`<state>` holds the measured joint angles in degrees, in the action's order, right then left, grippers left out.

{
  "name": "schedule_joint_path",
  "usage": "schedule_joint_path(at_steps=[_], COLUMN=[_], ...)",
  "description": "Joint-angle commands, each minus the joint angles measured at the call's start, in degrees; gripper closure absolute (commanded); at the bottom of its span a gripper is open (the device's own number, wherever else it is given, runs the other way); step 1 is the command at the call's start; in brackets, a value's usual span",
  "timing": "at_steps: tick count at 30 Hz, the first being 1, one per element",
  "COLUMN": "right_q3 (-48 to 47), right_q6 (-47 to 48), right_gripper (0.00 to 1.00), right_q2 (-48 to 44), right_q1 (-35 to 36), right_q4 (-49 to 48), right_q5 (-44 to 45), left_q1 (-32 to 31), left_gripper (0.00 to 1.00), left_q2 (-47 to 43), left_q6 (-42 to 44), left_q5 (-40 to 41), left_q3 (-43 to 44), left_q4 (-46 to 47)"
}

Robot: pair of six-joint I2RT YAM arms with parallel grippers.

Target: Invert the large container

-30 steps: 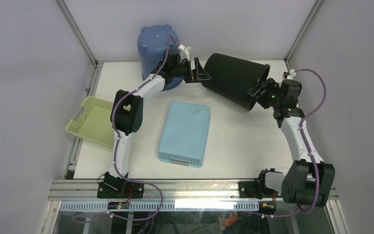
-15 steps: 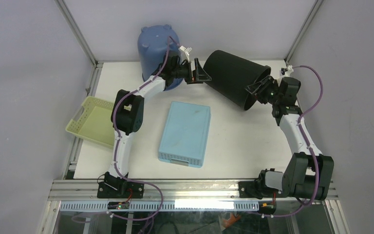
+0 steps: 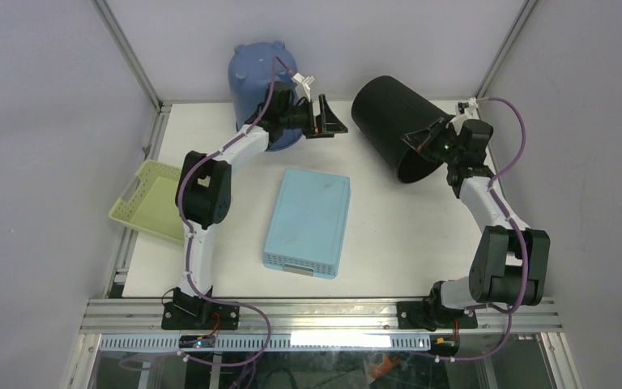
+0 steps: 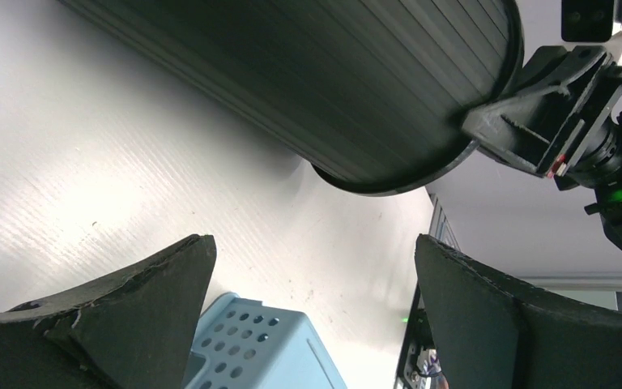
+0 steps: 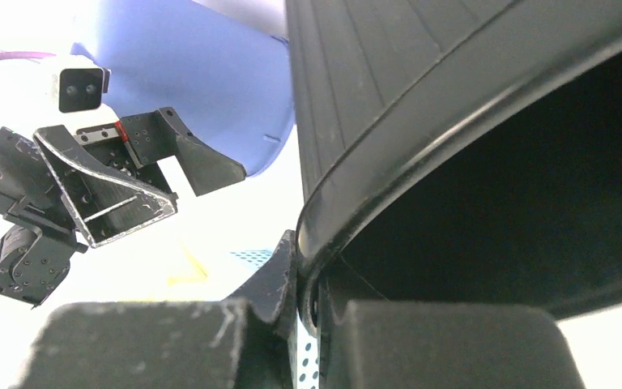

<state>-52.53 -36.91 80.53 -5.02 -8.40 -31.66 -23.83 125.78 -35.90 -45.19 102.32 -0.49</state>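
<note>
While right jaws pinch the rim of one black container (image 3: 385,113), left jaws gape.

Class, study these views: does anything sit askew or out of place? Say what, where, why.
The black container, far right, is tilted, neither upright nor inverted, its rim pinched by the right gripper. The yellow basket overhangs the left edge of the table.

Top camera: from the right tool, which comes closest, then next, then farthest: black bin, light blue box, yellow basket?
1. black bin, back right, its rim pinched in the right tool.
2. light blue box, in the middle.
3. yellow basket, far left edge.
</note>
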Motion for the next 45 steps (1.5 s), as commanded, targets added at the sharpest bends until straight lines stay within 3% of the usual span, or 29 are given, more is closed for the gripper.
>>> schedule_joint_path(at_steps=[1, 10, 13, 16, 20, 23, 25, 30, 33, 35, 45], right_q3=[-1.3, 1.28, 0.38, -2.09, -5.28, -5.19, -5.09, -3.54, -3.07, -2.24, -1.1], right_q6=[-0.17, -1.83, 4.36, 14.32, 22.86, 22.85, 22.46, 20.03, 19.01, 17.74, 12.75], right_gripper=[1.0, 1.0, 1.0, 1.0, 0.61, 0.48, 0.45, 0.44, 0.44, 0.44, 0.53], right_q2=[-2.02, -2.23, -0.57, 0.84, 0.36, -1.8, -3.61, -5.67, -6.01, -6.13, -5.14], right_q1=[-0.17, -0.16, -0.38, -1.17, -1.22, -1.18, -1.17, -1.06, -0.96, -0.89, -0.49], right_q4=[-0.45, -3.76, 3.47, 17.32, 30.18, 31.33, 31.56, 28.45, 27.05, 24.74, 17.39], right_q5=[-7.06, -29.4, -34.93, -34.15, -22.72, -18.0, -15.2, -14.77, -14.81, -15.16, -15.07], left_q1=[2.74, 5.21, 5.26, 5.2, 5.01, 4.39, 3.62, 0.16, -6.77, -11.78, -26.46], left_gripper=[0.01, 0.01, 0.01, 0.01, 0.01, 0.01, 0.01, 0.01, 0.01, 0.01, 0.01], left_q2=[-9.21, -14.75, -15.12, -15.63, -16.95, -19.08, -21.6, -27.6, -32.06, -33.74, -31.63], left_q6=[3.66, 8.61, 10.01, 10.3, 10.65, 11.28, 12.21, 14.57, 20.29, 19.39, 6.52], left_q5=[1.26, 4.8, 6.42, 6.39, 6.52, 7.33, 9.14, 14.46, 21.99, 21.63, 21.45], left_q3=[0.22, -1.86, -2.57, -4.23, -6.8, -9.54, -11.57, -16.16, -19.3, -22.3, -35.36], left_q4=[-0.52, -6.54, -8.78, -9.12, -9.16, -9.27, -9.82, -12.29, -16.88, -17.64, 0.99])
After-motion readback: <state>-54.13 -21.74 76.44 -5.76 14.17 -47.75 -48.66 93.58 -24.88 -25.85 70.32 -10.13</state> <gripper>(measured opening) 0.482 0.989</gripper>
